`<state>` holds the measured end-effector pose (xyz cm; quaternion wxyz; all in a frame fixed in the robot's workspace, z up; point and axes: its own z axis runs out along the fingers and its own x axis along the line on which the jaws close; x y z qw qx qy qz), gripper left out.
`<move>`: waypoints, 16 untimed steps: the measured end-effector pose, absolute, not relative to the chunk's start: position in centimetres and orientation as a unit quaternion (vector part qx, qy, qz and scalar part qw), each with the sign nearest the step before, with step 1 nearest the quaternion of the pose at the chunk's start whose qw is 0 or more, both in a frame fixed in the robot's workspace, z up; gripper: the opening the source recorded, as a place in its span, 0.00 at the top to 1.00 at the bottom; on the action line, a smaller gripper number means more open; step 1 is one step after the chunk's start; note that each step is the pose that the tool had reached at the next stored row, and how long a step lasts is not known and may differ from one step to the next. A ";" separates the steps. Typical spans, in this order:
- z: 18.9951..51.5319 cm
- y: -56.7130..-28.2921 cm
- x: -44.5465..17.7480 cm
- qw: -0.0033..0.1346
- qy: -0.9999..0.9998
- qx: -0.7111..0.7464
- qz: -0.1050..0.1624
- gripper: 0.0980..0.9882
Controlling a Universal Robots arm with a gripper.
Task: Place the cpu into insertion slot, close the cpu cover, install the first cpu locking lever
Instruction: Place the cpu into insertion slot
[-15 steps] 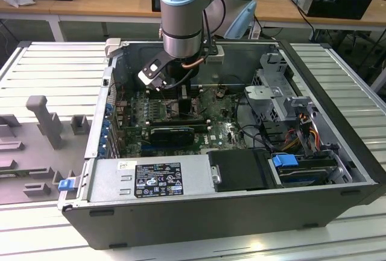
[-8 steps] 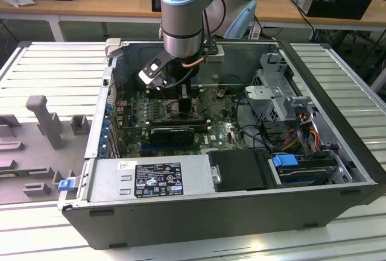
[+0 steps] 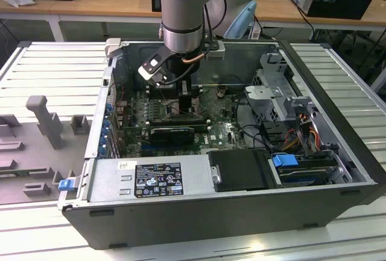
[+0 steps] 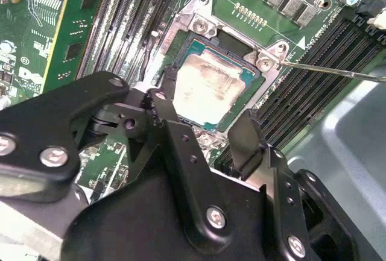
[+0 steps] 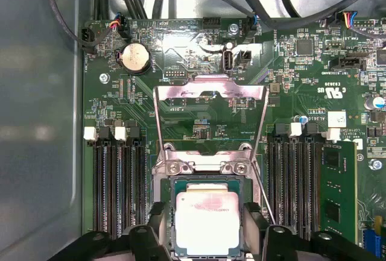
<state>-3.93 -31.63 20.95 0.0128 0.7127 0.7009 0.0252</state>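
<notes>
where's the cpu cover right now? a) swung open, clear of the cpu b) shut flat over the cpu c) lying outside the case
a: in the first wrist view the cpu cover stands swung back from the insertion slot, and the cpu sits uncovered in it.

Directly above the pale silvery square cpu, which lies in the dark square insertion slot, the only thing in the way is the black gripper, its jaws spread to either side. The thin silvery cpu cover stands raised at one edge of the slot and blocks that side. Long black memory slots crowd two other sides, and a thin metal lever rod juts out nearby. The dark computer case walls ring the green motherboard. A metal drive cage and loose cables fill the exterior view's right.
</notes>
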 end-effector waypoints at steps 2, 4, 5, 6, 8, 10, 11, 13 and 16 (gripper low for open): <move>21.0 -31.7 -3.9 0.013 0.701 0.713 0.025 0.58; 21.1 -31.7 -3.9 0.013 0.701 0.713 0.025 0.78; 21.2 -31.7 -3.9 0.013 0.701 0.713 0.025 0.85; 21.3 -31.7 -3.9 0.013 0.701 0.713 0.025 0.92; 21.3 -31.7 -3.9 0.013 0.701 0.713 0.025 0.99; 21.4 -31.7 -3.9 0.013 0.701 0.713 0.025 0.99; 21.5 -31.7 -3.9 0.013 0.701 0.713 0.025 0.99; 21.5 -31.7 -3.9 0.013 0.701 0.713 0.025 0.99; 21.5 -31.7 -3.9 0.014 0.701 0.713 0.024 0.99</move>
